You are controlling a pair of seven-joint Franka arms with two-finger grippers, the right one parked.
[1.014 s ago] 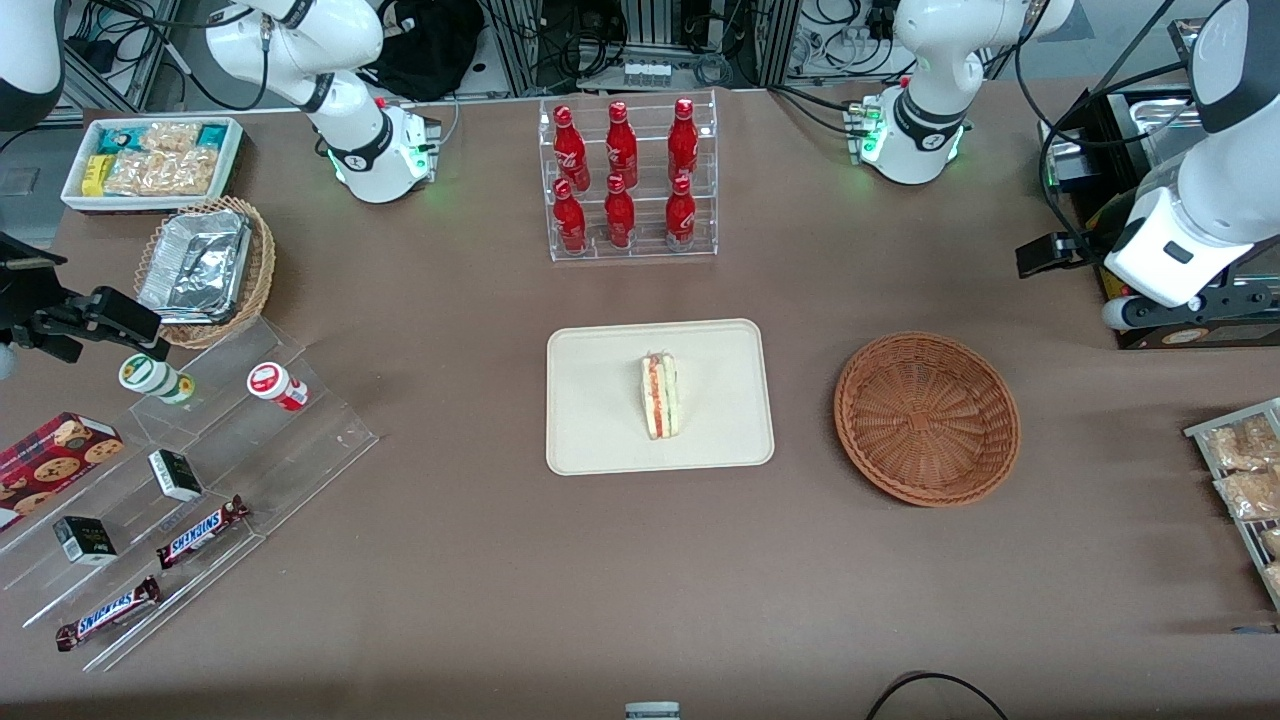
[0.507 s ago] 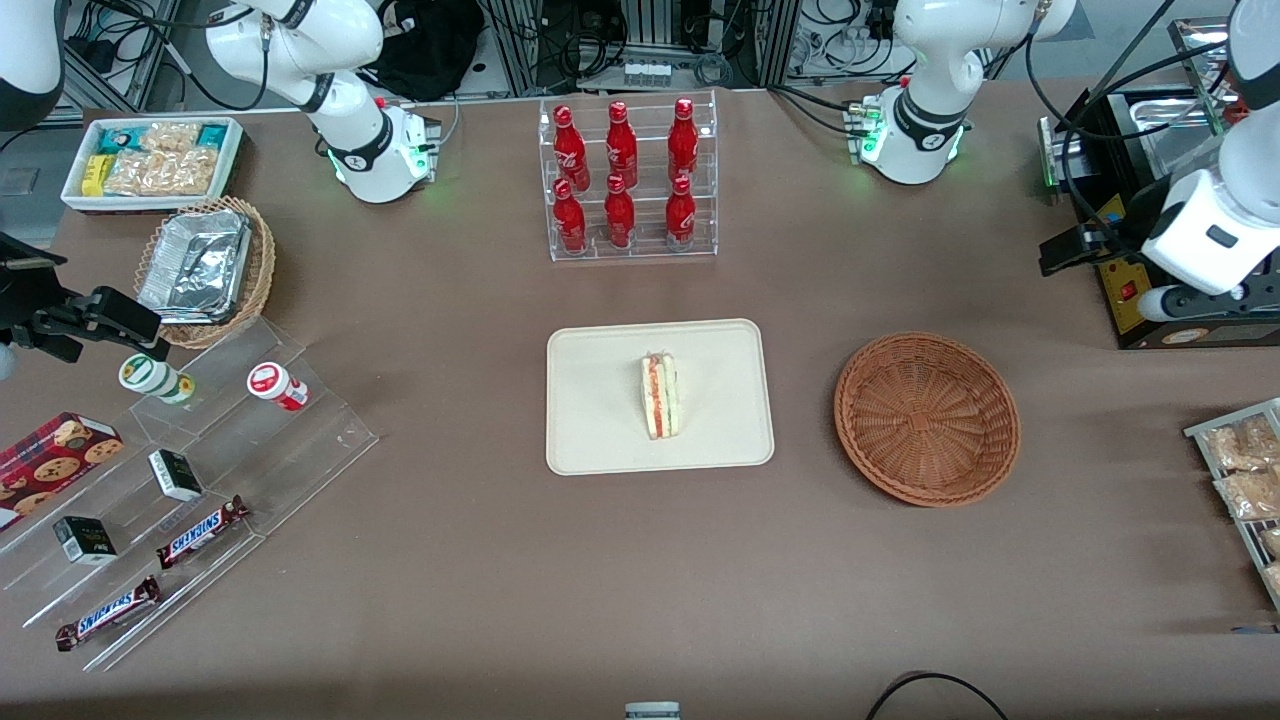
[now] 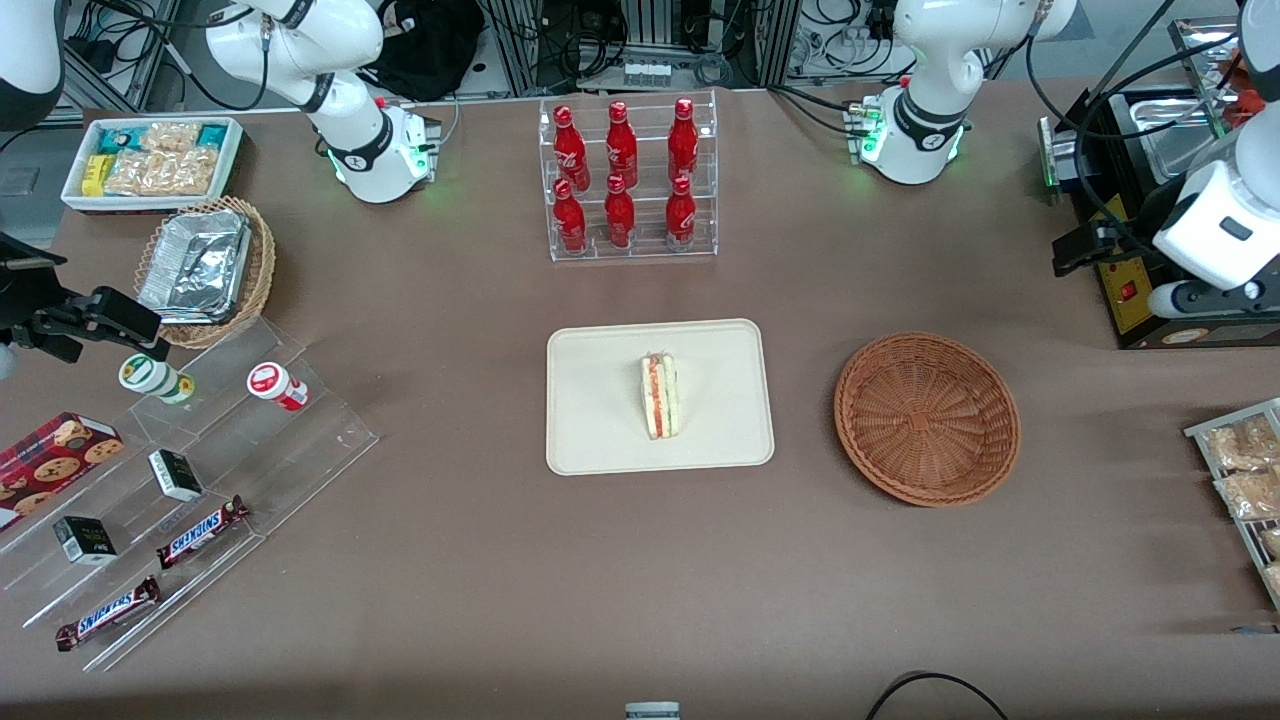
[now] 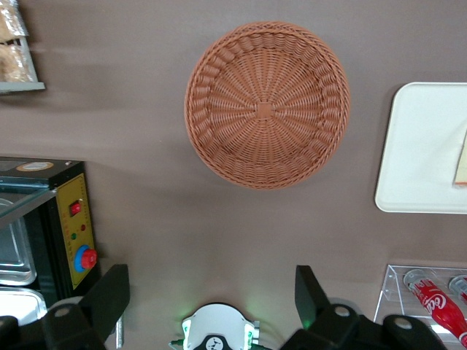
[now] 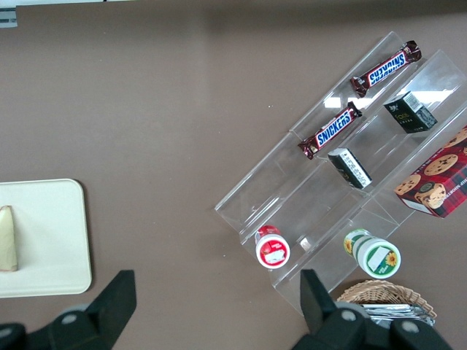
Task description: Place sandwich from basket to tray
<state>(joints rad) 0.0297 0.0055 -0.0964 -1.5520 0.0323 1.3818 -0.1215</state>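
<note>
The sandwich (image 3: pixel 660 396) stands on its edge in the middle of the cream tray (image 3: pixel 600 420), filling stripe facing up. The round reddish-brown basket (image 3: pixel 927 417) beside the tray, toward the working arm's end, holds nothing. My left gripper (image 3: pixel 1195 297) hangs high over that end of the table, by the black appliance, well away from both. In the left wrist view its gripper (image 4: pixel 210 292) is open with only bare table and a white robot arm's base between the fingers, and the basket (image 4: pixel 267 104), the tray (image 4: pixel 419 146) and a sliver of the sandwich (image 4: pixel 462 157) show.
A clear rack of red bottles (image 3: pixel 628 180) stands farther from the camera than the tray. A black appliance (image 3: pixel 1150 200) and a rack of snack packets (image 3: pixel 1245 470) sit at the working arm's end. Acrylic steps with snacks (image 3: pixel 180 480) and a tan foil-tray basket (image 3: pixel 205 265) lie toward the parked arm's end.
My left arm has drawn outward toward its end of the table. The sandwich, tray and basket have not moved.
</note>
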